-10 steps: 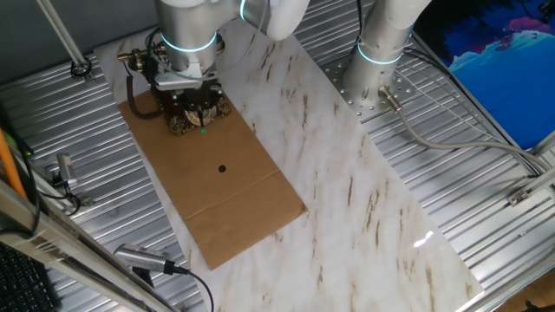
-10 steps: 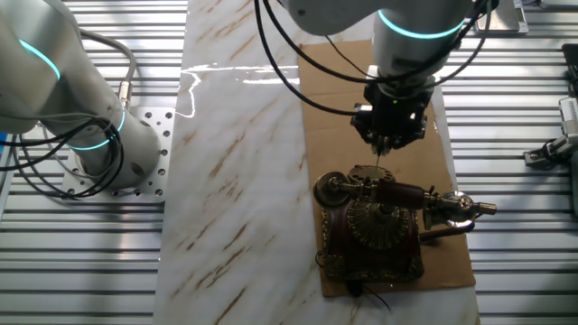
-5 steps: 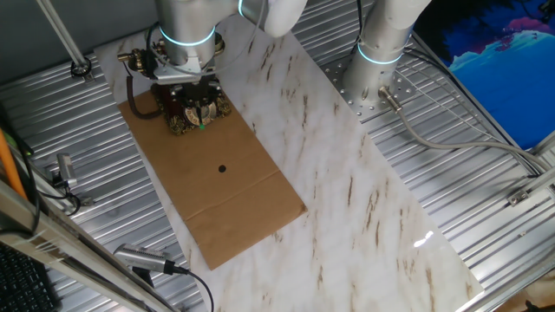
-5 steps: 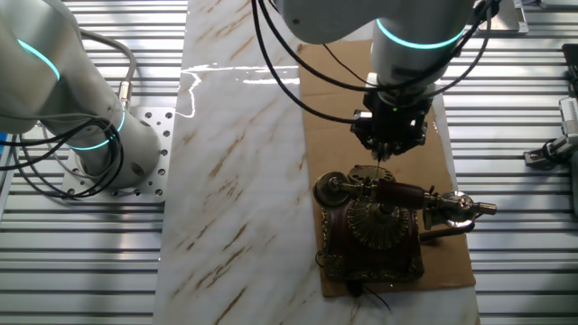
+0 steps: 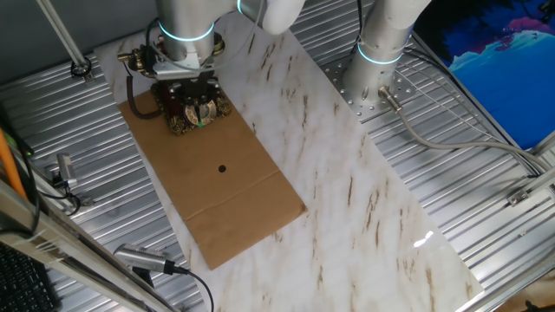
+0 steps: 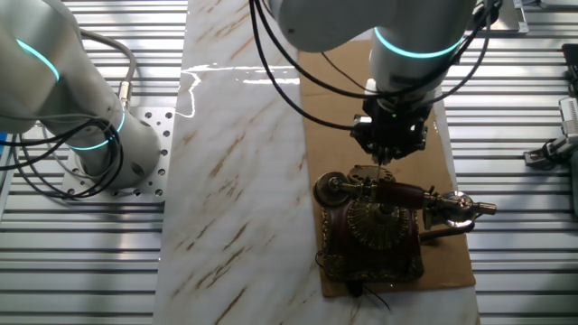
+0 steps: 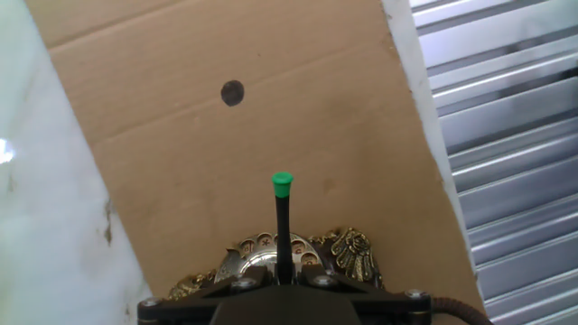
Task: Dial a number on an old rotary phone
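Since the earlier frames the hand [image 6: 388, 149] has shifted a little toward the top of one fixed view, carrying the arm further over the old rotary phone [image 6: 372, 226]; in the other fixed view the arm sits slightly more to the left and lower than before.

The phone stands on a sheet of brown cardboard [image 5: 227, 195] that lies on the marbled bench [image 5: 347, 199]. In one fixed view it is at the upper left of the frame, at the cardboard's far corner, mostly hidden under the arm. In the other fixed view it sits at the lower centre right, with its round dial [image 6: 377, 222] facing up and its handset [image 6: 406, 194] lying across the top.

The hand hangs above the phone's edge, just above the handset end in the other fixed view. A thin black stick with a green tip [image 7: 282, 183] projects from it; in the hand view the stick runs up the middle of the frame over the phone's dial and gold trim, its tip over bare cardboard. The fingers themselves are nearly closed, with the stick held between them. A small dark spot [image 7: 232, 92] marks the cardboard in the upper part of the hand view.
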